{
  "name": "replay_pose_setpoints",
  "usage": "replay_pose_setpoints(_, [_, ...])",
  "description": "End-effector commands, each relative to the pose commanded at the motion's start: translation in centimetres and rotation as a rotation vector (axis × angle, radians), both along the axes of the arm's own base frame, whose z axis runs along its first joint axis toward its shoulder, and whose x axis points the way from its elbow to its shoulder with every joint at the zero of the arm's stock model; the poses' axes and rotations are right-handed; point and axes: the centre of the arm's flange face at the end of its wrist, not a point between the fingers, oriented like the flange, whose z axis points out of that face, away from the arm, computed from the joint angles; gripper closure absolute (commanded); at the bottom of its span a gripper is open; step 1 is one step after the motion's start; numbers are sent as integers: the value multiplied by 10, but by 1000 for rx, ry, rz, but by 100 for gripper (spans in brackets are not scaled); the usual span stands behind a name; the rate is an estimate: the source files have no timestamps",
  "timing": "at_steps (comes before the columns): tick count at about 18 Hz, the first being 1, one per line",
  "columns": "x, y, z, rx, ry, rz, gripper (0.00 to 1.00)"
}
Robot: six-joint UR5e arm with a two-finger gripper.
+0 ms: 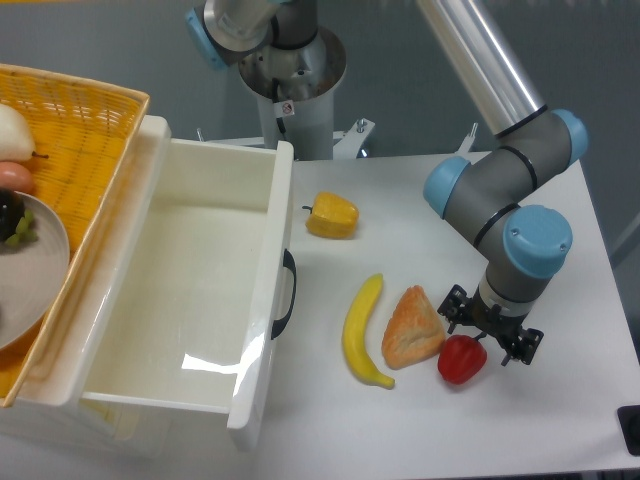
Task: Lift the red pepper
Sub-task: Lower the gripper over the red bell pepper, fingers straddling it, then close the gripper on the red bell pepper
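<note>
- The table (560, 240) carries an open white drawer (190, 300) at its left.
- The arm (500, 190) hangs its gripper (490, 330) right over the red pepper (460, 360); the jaws are wide apart.
- The pepper sits near the front right, just beside a pastry (412, 327) and near a banana (363, 331).

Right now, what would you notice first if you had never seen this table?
The big grey and blue robot arm bends down on the right, its gripper right over the shiny red pepper. Beside that lie a pastry and a banana; a big open white drawer fills the left.
</note>
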Motion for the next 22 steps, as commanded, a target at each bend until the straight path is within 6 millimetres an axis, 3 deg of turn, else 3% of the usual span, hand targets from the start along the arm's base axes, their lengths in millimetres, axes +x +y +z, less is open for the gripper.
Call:
replay_pose_setpoints(14, [7, 12, -21, -37, 21, -20, 7])
replay_pose_setpoints(22, [12, 14, -22, -75, 33, 25, 55])
